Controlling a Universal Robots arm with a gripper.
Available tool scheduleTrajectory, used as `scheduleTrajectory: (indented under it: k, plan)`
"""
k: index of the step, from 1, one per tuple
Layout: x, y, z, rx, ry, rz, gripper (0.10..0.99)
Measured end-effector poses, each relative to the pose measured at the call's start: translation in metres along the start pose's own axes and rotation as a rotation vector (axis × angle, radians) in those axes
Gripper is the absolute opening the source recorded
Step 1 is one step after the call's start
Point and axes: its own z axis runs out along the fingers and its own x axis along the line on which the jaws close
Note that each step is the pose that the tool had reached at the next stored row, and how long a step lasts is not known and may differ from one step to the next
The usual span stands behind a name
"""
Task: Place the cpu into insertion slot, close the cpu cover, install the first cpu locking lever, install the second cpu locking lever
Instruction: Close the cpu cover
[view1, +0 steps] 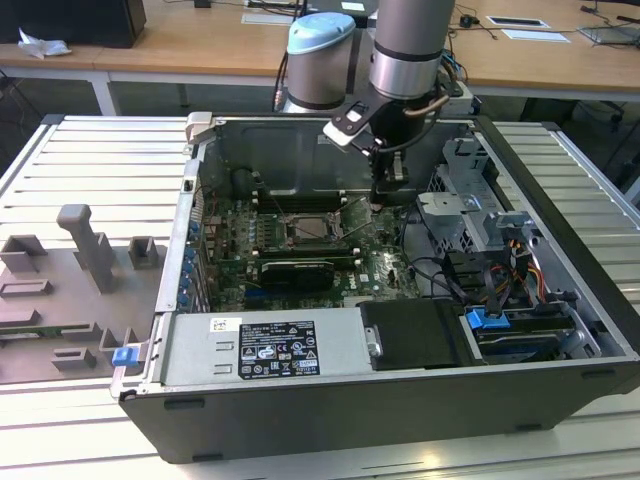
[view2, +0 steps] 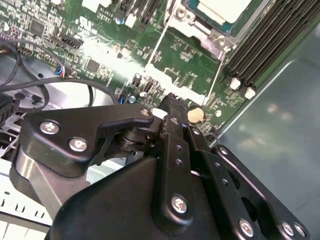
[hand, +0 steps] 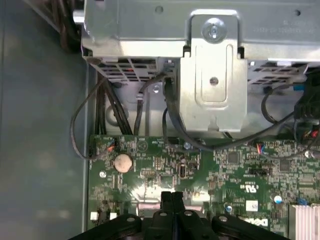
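Observation:
In the exterior view my gripper (view1: 388, 195) hangs inside the open computer case, just to the exterior view's right of the insertion slot (view1: 315, 228) on the green board. In both wrist views its black fingers (hand: 171, 196) are pressed together with nothing between them, low over the board's edge near a round coin battery (hand: 122, 161). In the second wrist view the cpu (view2: 220, 7) shows a pale face inside the socket, with the silvery cpu cover (view2: 200, 30) framing it. A thin wire lever (view2: 159, 42) runs along one side and another (view2: 215, 75) along the opposite side, ending close to my gripper (view2: 172, 102). Whether they are latched I cannot tell.
Long black memory slots (view2: 265, 40) flank the socket. A metal drive cage (hand: 215, 75) with black cables (hand: 100, 110) stands beyond the board's edge. The power supply (view1: 260, 345) fills the case's front, and a grey fixture (view1: 80, 260) lies outside the case.

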Motion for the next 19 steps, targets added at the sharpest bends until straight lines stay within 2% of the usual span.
scheduleTrajectory:
  k: [5,10,11,13,14,16,19]
  plan:
    - [-0.0003,0.0104,0.0069,0.0,-0.0001,0.0,0.106]
    - [-0.0005,0.011,0.0189,0.001,0.0,-0.001,0.106]
    - [-0.0005,0.0111,0.0193,0.006,0.0,-0.001,0.106]
    - [-0.0005,0.011,0.0194,0.04,0.0008,-0.001,0.106]
    - [-0.0005,0.011,0.0193,0.05,0.001,0.0,0.106]
    - [-0.0005,0.011,0.0189,0.059,0.0009,0.0,0.106]
    - [-0.0005,0.0109,0.0184,0.063,0.0014,0.0,0.106]
